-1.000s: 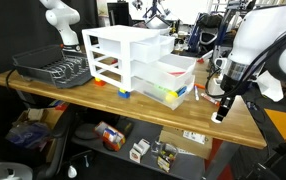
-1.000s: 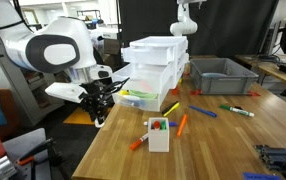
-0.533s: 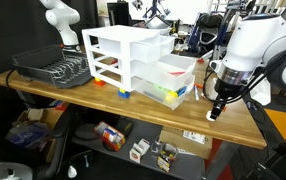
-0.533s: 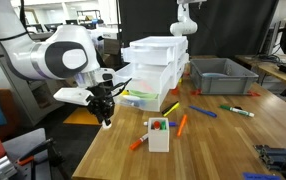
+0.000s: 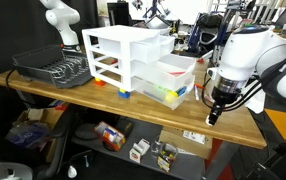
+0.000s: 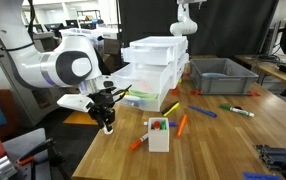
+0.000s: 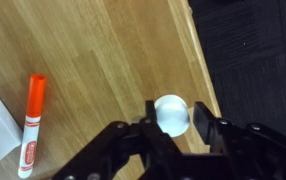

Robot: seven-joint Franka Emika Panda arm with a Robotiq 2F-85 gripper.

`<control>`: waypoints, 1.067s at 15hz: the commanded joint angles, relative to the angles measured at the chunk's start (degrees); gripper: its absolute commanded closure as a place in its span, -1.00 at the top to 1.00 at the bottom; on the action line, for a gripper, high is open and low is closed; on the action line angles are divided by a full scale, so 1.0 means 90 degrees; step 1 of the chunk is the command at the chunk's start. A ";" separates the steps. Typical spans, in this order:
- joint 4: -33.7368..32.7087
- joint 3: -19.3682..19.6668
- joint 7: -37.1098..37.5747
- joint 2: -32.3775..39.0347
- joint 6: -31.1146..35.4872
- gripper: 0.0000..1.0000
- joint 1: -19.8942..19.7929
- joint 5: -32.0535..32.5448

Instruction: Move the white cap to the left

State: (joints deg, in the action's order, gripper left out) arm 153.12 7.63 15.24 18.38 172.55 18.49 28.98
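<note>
In the wrist view the white cap (image 7: pixel 170 112) sits between my fingertips, and my gripper (image 7: pixel 171 125) is partly open and opening, just above the wooden table near its edge. An orange marker (image 7: pixel 31 125) lies to the left of it. In both exterior views my gripper (image 5: pixel 211 116) (image 6: pixel 110 125) points down over the table's corner, in front of the white drawer unit (image 5: pixel 128 60) (image 6: pixel 155 65). The cap shows below the fingers in both exterior views.
A white blocky container with red and green parts (image 6: pixel 158 135) stands on the table with several markers (image 6: pixel 182 124) around it. A grey bin (image 6: pixel 221 75) is at the back. A black dish rack (image 5: pixel 53 68) sits beside the drawer unit. The table edge (image 7: pixel 205 75) runs close to the cap.
My gripper has moved inward over the table from its corner, toward the drawer unit, and slightly lower. The white cap has moved with it. Nothing else has moved.
</note>
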 commanded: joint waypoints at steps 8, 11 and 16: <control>0.0467 -0.0339 -0.0033 -0.0869 -0.0683 1.00 -0.0552 -0.0839; 0.0750 -0.0827 -0.0414 -0.1720 -0.1937 1.00 -0.0824 -0.2074; 0.0617 -0.0985 -0.0316 -0.1662 -0.1967 1.00 -0.0912 -0.2039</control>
State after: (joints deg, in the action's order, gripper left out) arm 158.72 0.78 12.27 3.50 155.00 12.34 10.43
